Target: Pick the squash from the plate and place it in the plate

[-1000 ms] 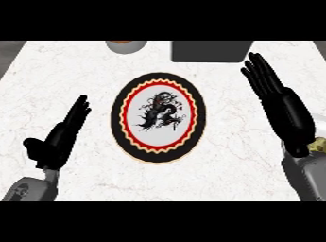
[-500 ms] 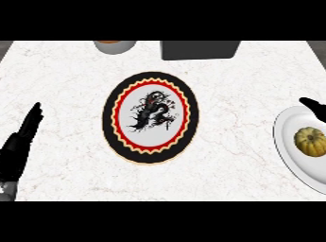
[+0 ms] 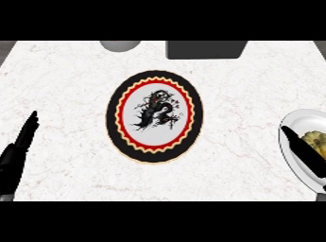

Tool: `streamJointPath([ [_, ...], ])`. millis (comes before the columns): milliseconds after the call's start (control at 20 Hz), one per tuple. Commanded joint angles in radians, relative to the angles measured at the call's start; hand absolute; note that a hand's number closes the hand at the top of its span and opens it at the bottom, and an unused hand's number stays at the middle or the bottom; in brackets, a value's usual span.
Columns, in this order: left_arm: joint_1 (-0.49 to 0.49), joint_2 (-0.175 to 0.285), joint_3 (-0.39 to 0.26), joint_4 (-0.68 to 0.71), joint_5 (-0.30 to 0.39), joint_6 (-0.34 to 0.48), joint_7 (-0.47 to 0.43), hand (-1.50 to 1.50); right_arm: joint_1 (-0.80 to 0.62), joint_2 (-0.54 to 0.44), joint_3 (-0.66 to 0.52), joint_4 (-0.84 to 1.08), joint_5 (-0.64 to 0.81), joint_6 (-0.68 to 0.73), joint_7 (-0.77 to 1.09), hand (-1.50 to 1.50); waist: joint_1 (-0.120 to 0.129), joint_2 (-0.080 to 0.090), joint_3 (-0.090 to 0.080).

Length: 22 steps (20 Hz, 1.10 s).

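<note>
At 4 o'clock your right hand point(image 3: 306, 156) is hovering straight-fingered over the white plate point(image 3: 294, 119), beside the squash point(image 3: 320, 144); your left hand point(image 3: 10, 165) is held edge-on at 8 o'clock.

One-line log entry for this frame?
stage: pre-grasp | squash: on white plate, not grasped | right hand: open, over plate beside squash | left hand: open, lower left | patterned plate: centre of counter

Bare marble counter point(image 3: 242, 118) runs between the dragon-patterned plate point(image 3: 118, 113) and the white plate point(image 3: 310, 124), an open lane. At the far edge, a grey round object point(image 3: 120, 45) and a dark box point(image 3: 206, 49) stand well away. Over the white plate's left side lies the right hand point(image 3: 306, 156).
</note>
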Motion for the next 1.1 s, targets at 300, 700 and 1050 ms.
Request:
streamJointPath([
  [300, -0.001, 0.012, 0.006, -0.039, -0.008, -0.014, 0.015, 0.0, 0.218, 0.009, 0.028, -0.093, 0.428, 0.274, 0.52, -1.5, 0.009, 0.011, -0.005],
  [700, 0.007, -0.001, 0.0, -0.068, -0.024, -0.012, 0.055, 0.0, 0.034, -0.086, -0.031, -0.258, 0.556, 0.765, 1.013, -1.5, 0.024, 0.009, 0.0],
  [1050, -0.012, -0.018, 0.009, -0.099, -0.062, -0.001, 0.097, 0.0, -0.068, -0.146, -0.087, -0.2, 0.407, 1.013, 1.115, -1.5, 0.014, 0.006, 0.003],
])
